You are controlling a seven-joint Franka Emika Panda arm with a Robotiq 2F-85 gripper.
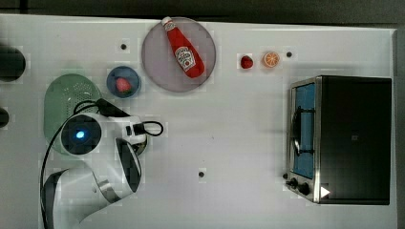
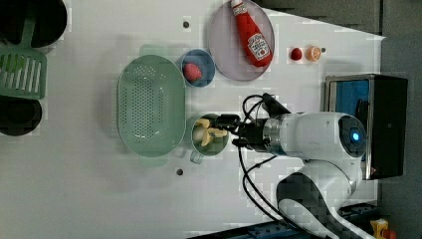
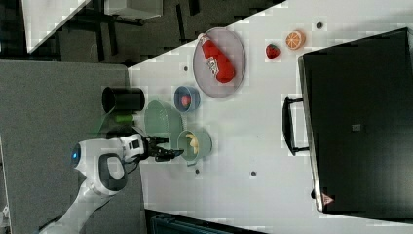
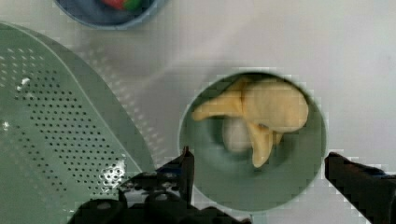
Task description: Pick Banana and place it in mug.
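We see the banana (image 4: 261, 112) lying inside the mug (image 4: 210, 184), peeled-looking yellow segments curled over a pale core against the mint-green bottom. In the wrist view the end effector (image 4: 259, 170) hangs above the mug with its two dark fingers (image 4: 184, 168) spread wide, one on each side of the rim, and nothing between them; the banana is free of both. In the left view the mug (image 2: 219, 149) sits on the white counter (image 2: 99, 199), just beside the large perforated green colander (image 2: 149, 104), its small handle pointing toward the left view's bottom, and the end effector (image 2: 234, 130) reaches in from the left view's right at the mug's edge. In the same view a small blue bowl (image 2: 205, 57) with a red fruit (image 2: 192, 72) inside stands near the colander's upper end, and next to it a grey plate (image 2: 224, 55) carries a ketchup bottle (image 2: 253, 37) lying on its side. Near the counter's far edge in the top view we find a strawberry (image 1: 246, 62) and an orange half (image 1: 271, 59) side by side, and at the top view's right a toaster oven (image 1: 353, 138) stands well apart from the mug.
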